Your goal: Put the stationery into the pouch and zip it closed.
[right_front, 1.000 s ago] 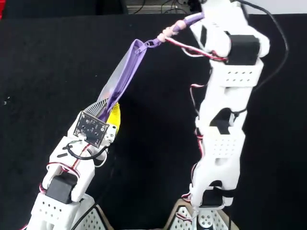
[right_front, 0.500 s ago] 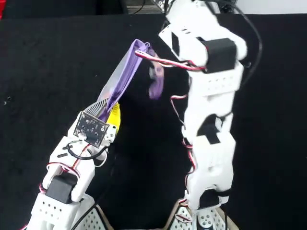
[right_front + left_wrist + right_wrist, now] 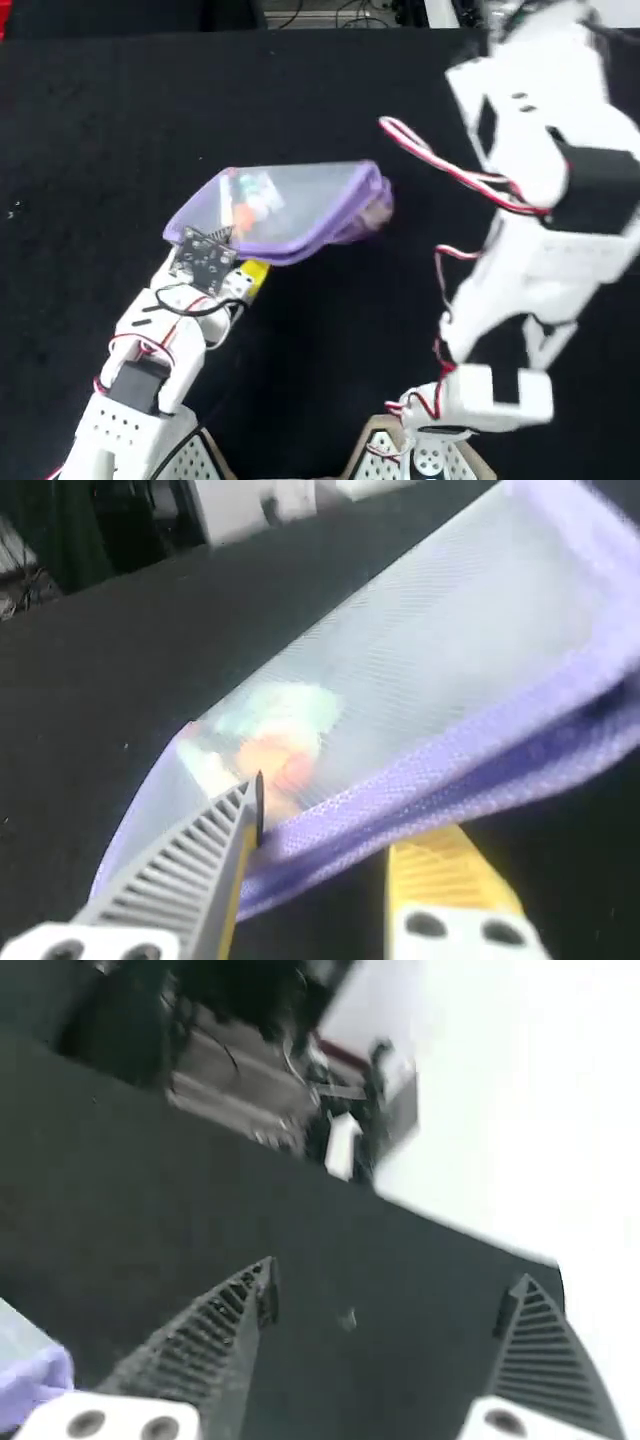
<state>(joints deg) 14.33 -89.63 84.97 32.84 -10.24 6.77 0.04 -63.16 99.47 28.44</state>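
Two claws now differ. The left claw point(image 3: 340, 825) is opening on the purple edge of the pouch point(image 3: 285, 210). The pouch has slumped from its stretched, upright hang to sag sideways above the tabletop point(image 3: 100, 120), with stationery point(image 3: 250, 200) inside. The right claw point(image 3: 392, 1282), jaws apart, has released the pouch's far end and swung well clear of it. The zipping is probably finished.

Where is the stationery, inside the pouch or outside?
Inside: colourful stationery shows through the clear side of the pouch, which the left pincer is releasing.
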